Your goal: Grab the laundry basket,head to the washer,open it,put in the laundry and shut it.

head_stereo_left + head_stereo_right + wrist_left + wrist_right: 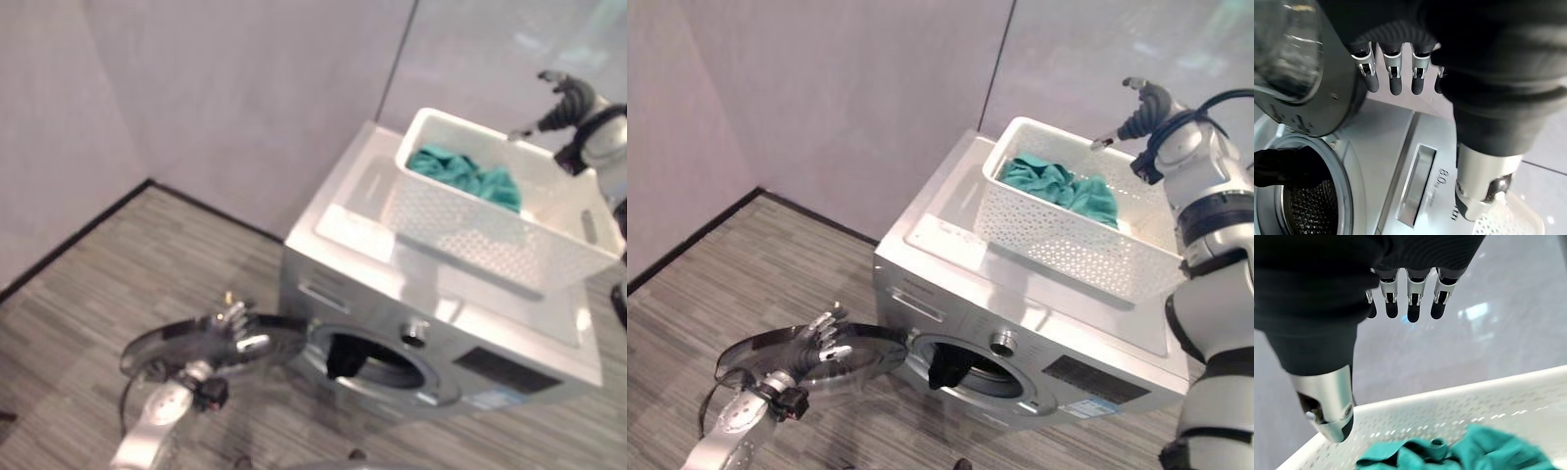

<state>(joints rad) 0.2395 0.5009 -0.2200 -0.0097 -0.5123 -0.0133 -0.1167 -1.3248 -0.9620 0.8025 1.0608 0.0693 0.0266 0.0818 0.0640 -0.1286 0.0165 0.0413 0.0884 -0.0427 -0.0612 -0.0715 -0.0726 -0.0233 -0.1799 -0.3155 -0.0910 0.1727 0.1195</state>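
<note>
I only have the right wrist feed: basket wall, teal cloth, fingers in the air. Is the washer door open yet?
Observer: Yes. The washer door is swung open, and the left hand is at it with straight fingers.
Operator: Anything in the drum already?
Observer: A dark cloth hangs at the drum opening.
Operator: Where's the basket sitting?
Observer: The white basket stands on top of the washer, with the teal laundry inside it.
Operator: And my right hand relative to it?
Observer: The right hand hovers open above the basket's far rim, holding nothing.
</note>
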